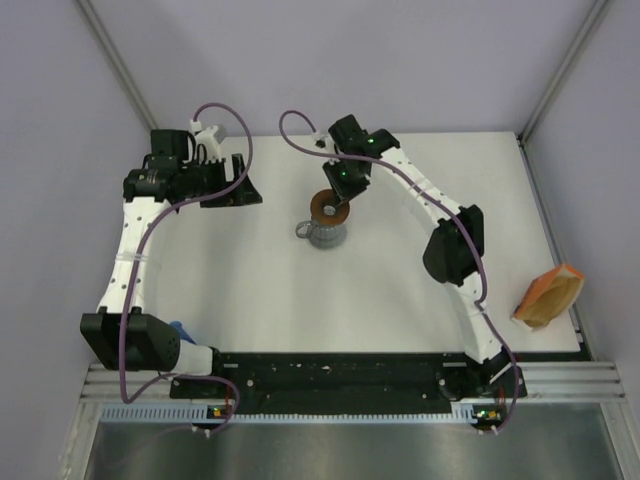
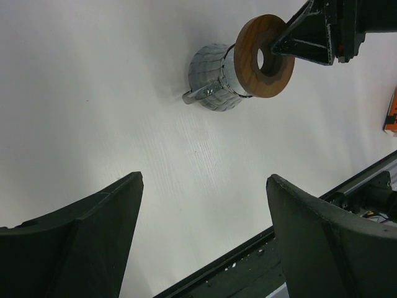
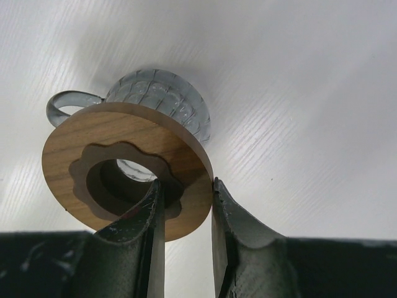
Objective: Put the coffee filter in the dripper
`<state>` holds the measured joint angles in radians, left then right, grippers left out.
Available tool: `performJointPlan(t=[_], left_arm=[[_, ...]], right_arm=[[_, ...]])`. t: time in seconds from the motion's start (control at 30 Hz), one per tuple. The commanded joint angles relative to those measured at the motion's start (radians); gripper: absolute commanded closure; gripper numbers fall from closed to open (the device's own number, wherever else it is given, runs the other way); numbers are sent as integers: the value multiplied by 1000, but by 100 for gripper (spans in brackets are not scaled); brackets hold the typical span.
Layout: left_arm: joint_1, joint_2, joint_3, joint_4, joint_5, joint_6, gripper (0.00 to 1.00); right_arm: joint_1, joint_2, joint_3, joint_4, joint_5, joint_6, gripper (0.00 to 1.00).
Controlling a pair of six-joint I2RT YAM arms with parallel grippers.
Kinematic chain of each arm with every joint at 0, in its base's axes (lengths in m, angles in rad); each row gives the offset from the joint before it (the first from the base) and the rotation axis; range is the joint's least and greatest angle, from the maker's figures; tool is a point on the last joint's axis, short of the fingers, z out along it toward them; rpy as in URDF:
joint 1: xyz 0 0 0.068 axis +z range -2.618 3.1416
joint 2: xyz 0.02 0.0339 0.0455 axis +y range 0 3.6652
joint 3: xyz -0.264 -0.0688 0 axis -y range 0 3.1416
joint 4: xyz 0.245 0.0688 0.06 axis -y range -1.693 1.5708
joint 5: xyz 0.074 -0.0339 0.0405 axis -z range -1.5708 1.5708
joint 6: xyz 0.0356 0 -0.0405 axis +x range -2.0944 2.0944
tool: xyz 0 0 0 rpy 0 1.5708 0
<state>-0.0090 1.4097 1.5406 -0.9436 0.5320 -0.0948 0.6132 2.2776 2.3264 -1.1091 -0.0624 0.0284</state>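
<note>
The right gripper (image 3: 186, 189) is clenched on a wooden ring (image 3: 74, 149). One of its dark fingers (image 3: 136, 248) reaches down into the ring's hole and the other lies against the outer edge, so the wood is pinched between them on the side nearest the wrist. The ring is a flat brown disc with a scalloped hole in the middle. It sits as a collar on top of a grey mug (image 3: 161, 93), with a thin bright band (image 2: 228, 69) between wood and body. The mug's wall is clear grey, ribbed in a small grid, and a looped handle (image 3: 69, 95) stands out from it at about 9 o'clock in the top view. The mug is near the middle of the white table (image 1: 250, 290), a little toward 12 o'clock; whether its foot touches the table or hangs just off it I cannot tell. The right arm (image 1: 455, 245) bends in from 3 o'clock to reach it. The left gripper (image 2: 206, 179) is released, its fingers spread wide with only table between them. It is held over the table at about 10 o'clock, well apart from the mug. Of the dripper (image 1: 178, 328) only a small rounded blue edge shows, at 7 o'clock, tucked against the shoulder of the left arm (image 1: 125, 250), which hides the rest; its inner walls cannot be seen. An orange pack (image 1: 548, 297) lies at the table's edge at 4 o'clock, well apart from everything else.
</note>
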Motion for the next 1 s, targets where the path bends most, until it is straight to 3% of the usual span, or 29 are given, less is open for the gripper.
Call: performJointPlan(t=[0.0, 0.37, 0.77, 0.87, 0.97], left_arm=[[1, -9, -1, 31, 8, 17, 14], [3, 0, 10, 23, 33, 12, 15], [1, 0, 9, 23, 43, 15, 15], [3, 2, 9, 23, 46, 17, 15], [3, 5, 9, 19, 46, 17, 15]], right_arm=[[13, 13, 59, -29, -40, -19, 100], [43, 72, 94, -5, 24, -53, 91], [43, 71, 94, 9, 59, -41, 89], [43, 80, 90, 2, 59, -42, 78], [43, 77, 94, 3, 50, -41, 53]])
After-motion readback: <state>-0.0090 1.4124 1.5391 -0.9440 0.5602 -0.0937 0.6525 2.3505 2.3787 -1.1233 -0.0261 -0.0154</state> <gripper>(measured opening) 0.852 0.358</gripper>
